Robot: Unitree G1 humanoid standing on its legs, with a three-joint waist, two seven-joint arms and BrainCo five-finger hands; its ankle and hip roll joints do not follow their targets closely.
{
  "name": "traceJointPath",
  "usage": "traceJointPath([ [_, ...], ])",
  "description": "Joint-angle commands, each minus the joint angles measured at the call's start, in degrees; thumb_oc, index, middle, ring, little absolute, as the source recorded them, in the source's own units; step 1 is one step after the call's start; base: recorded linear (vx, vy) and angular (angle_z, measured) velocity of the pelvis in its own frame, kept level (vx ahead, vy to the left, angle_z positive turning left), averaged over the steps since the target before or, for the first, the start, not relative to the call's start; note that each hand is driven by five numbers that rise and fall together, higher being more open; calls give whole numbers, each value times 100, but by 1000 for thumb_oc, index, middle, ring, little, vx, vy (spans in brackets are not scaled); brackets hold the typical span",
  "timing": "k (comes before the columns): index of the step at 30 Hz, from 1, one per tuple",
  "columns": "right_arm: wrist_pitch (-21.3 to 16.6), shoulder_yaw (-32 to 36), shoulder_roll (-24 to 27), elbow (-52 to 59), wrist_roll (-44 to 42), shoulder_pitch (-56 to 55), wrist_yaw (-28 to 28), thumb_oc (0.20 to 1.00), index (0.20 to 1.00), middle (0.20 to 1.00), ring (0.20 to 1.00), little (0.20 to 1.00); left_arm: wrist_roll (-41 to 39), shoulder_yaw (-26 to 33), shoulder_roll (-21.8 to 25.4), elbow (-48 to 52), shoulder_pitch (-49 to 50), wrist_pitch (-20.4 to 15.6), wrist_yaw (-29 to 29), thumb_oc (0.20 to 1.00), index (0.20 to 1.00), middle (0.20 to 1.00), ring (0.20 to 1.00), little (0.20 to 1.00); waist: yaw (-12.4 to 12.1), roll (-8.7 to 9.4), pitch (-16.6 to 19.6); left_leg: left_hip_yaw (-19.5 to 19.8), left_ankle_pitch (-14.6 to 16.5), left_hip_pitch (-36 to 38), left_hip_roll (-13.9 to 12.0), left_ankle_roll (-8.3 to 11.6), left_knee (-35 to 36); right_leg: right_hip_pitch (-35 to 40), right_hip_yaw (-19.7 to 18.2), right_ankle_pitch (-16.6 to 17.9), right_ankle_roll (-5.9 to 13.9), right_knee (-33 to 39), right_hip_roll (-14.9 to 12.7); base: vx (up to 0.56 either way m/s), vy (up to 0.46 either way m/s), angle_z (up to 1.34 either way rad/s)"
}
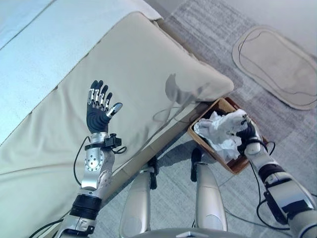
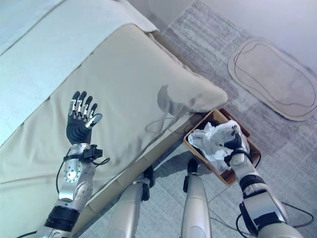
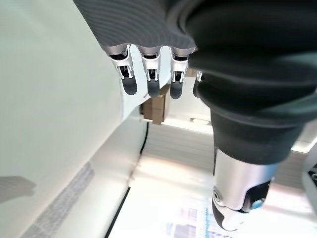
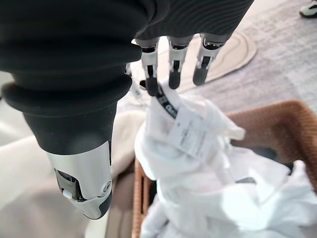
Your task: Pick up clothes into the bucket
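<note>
A crumpled pile of white clothes (image 1: 222, 133) fills a brown woven basket (image 1: 238, 166) on the floor by the corner of the bed. My right hand (image 1: 249, 133) touches the pile's right side. In the right wrist view its fingers (image 4: 173, 74) are straight and its thumb stands apart, so the hand is open against a white garment (image 4: 198, 148) with a tag, and the basket's rim (image 4: 277, 121) shows beyond. My left hand (image 1: 100, 110) is raised above the bed, palm facing inward and open with nothing in it; its fingers (image 3: 151, 82) are straight.
A bed with a beige cover (image 1: 143, 59) and a pale sheet (image 1: 29, 54) takes up the left side, its corner overhanging the basket. An oval beige mat (image 1: 277, 64) lies on the grey carpet at the far right.
</note>
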State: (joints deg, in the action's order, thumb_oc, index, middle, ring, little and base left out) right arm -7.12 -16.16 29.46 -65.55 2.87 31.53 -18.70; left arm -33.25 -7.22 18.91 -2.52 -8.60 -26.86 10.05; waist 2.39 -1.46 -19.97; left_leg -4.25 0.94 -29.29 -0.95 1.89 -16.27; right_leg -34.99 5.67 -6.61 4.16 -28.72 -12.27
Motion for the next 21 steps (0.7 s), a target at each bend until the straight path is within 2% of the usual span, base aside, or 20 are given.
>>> traceJointPath([
  [1,-218,147,-113,33,114,-200,93,1000,1000,1000,1000,1000,151,303,68,130,81,-294,-192,1000,1000,1000,1000,1000,60,195,117,28,330,321,-20,-37,-43,746,-100,1232,403,1637,-207,88,-29,9],
  [9,-178,154,-548,18,356,-866,249,1000,1000,1000,1000,1000,277,393,96,0,243,-190,-346,1000,1000,1000,1000,1000,87,382,402,61,42,1152,-76,48,759,1589,139,1401,474,2292,-141,89,-7,4],
  [13,-257,326,-811,303,290,-1379,227,1000,1000,1000,1000,1000,437,471,89,28,344,-138,-347,1000,1000,1000,1000,1000,141,448,655,54,-134,1639,-147,89,1281,1985,226,1431,507,2556,-32,92,8,-2],
  [21,-527,608,-907,1720,111,-2277,196,1000,1000,1000,1000,1000,689,552,-12,-134,611,-50,-231,1000,1000,1000,1000,1000,300,555,1017,10,-322,2347,-286,150,1915,2489,326,1341,537,2736,142,77,-1,1],
])
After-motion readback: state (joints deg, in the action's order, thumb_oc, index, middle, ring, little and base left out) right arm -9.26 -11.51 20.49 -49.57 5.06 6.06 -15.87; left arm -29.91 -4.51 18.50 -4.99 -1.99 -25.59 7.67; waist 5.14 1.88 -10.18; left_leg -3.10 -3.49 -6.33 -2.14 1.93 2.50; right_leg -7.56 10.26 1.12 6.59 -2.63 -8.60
